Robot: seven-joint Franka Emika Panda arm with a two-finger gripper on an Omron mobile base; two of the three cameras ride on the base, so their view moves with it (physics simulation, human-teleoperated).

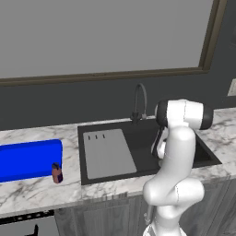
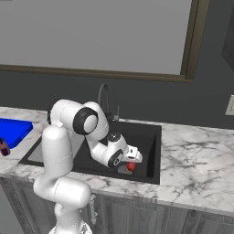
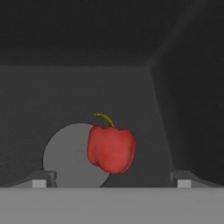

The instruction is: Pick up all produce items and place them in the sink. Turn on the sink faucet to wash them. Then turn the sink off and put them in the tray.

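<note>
While my pincer (image 3: 112, 183) hangs low in the sink (image 2: 151, 151) with its jaws spread wide and holding nothing, I see the tray (image 1: 28, 159) on the bench (image 1: 32, 191) well off to its left, a brown-red cylinder (image 1: 56, 174) at the tray's near corner. The faucet (image 1: 139, 102) rises behind the pincer. Just ahead of the fingertips (image 3: 43, 179), the red pepper (image 3: 111, 148) rests on the basin floor, overlapping the grey drain (image 3: 70, 157).
</note>
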